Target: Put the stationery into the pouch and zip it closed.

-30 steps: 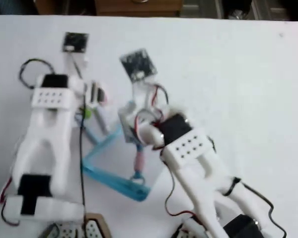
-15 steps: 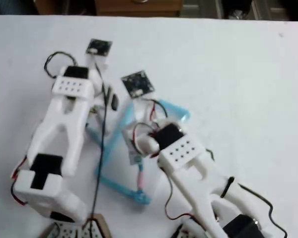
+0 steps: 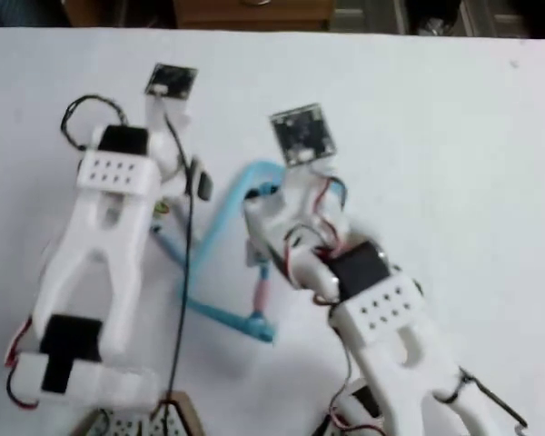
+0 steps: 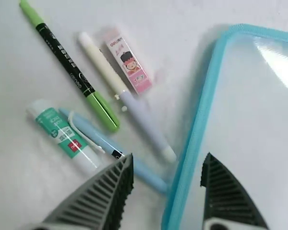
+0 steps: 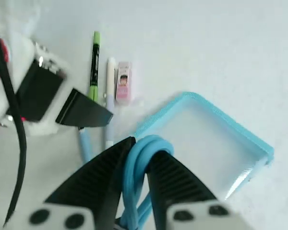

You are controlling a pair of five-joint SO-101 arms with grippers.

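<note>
While the right gripper (image 5: pixel 143 148) is clamped tight on the blue strap loop of the clear pouch (image 5: pixel 201 139), the left gripper (image 4: pixel 168 160) hangs with its jaws spread wide and nothing between them, above the pouch's edge and the loose stationery. In the high view the pouch sits just left of the frame's centre on the white table (image 3: pixel 454 136), between the two arms, one corner raised toward the right arm's claw. Five items lie on the table outside the pouch, just beside its blue edge: a green pen (image 4: pixel 69 72), a white pen (image 4: pixel 127 98), a pink eraser (image 4: pixel 128 67), a glue stick (image 4: pixel 65 136) and a blue pen (image 4: pixel 144 173). The white pen and the eraser lie side by side, and the blue pen's tip is closest to the pouch.
</note>
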